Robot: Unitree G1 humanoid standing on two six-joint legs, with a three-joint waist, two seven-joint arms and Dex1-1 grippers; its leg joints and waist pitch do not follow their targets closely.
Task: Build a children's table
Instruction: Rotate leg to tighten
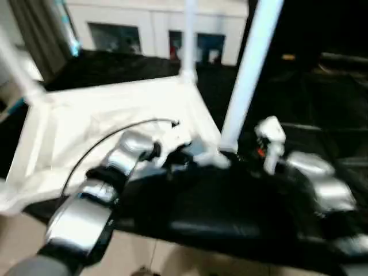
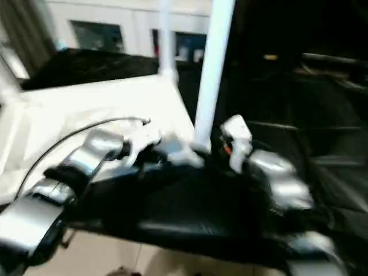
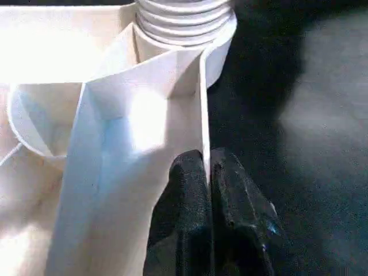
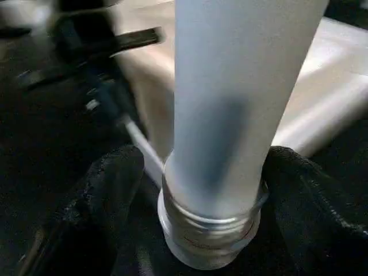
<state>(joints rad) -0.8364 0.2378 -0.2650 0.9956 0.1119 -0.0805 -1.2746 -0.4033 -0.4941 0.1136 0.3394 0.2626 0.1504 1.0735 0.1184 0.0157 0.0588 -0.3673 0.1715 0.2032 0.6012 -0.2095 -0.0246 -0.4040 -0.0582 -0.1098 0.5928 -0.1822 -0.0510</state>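
A dark bench in a pale room.

The bench (image 1: 241, 213) is covered in a black sheet that fills most of the head views. Past its far edge stands a white cabinet (image 1: 155, 29) with glass doors, dark behind the panes. A grey curtain (image 1: 34, 31) hangs at the far left. Below the near edge, a pale beige floor (image 1: 149, 259) shows.

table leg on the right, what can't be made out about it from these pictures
- Leg top: cut off by the upper edge in the head views.
- Threaded end in its corner socket: how far in is hidden in the right wrist view by the right end effector fingers.
- Table top ribs: blurred in the head views.
- Left end effector: pinches a table top wall.
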